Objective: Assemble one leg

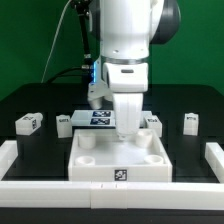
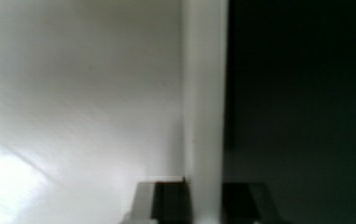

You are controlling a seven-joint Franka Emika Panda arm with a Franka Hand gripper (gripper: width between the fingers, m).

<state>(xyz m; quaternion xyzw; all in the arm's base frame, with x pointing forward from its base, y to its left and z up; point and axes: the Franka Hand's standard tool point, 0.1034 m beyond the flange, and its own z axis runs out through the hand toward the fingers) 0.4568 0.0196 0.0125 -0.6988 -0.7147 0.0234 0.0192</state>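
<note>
In the exterior view the gripper [image 1: 125, 130] hangs over the far edge of the tray [image 1: 90, 168]; I cannot tell how wide its pincer stands. The leg [image 1: 152, 122] stands on the table just behind the tray's far corner, on the exterior view's right. In the wrist view two dark fingertips [image 2: 166, 202] flank a pale strip, all blurred.

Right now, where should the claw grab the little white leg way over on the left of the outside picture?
Take the leg on the exterior view's far left by its short blocky body, probably coming straight down from above. It sits alone on the black table with free space around it, and its sides look flat, so opposite sides can be pinched.
</note>
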